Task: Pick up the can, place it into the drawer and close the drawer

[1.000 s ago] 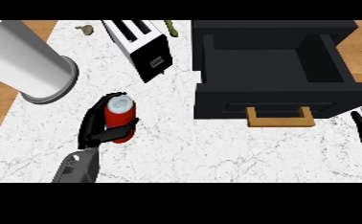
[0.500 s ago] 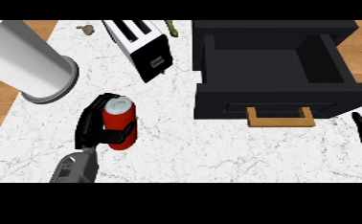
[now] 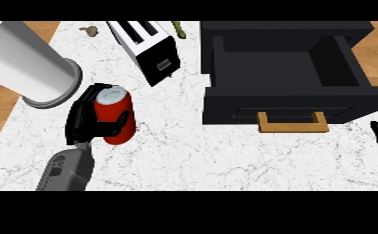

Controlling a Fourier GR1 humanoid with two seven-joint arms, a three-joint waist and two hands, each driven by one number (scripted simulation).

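A red can (image 3: 120, 119) with a silver top stands upright at the left of the marble counter, its base hard to see. My left hand (image 3: 83, 120) is curled round its left side, the thumb across its front. To the right is the black drawer (image 3: 282, 104), pulled open and with nothing showing inside. Its wooden handle (image 3: 292, 123) faces me. The can is well left of the drawer. A black sliver of my right hand (image 3: 374, 129) shows at the right edge, too little to read.
A big grey cylinder (image 3: 33, 68) stands close behind and left of the can. A black and white toaster (image 3: 151, 53) lies between the can and the drawer, further back. A green item (image 3: 178, 29) and a small brown one (image 3: 91, 30) sit at the far edge.
The can, held in my left hand, has shifted slightly left and away from me and looks a little larger, as if raised. The drawer has stayed as it was.
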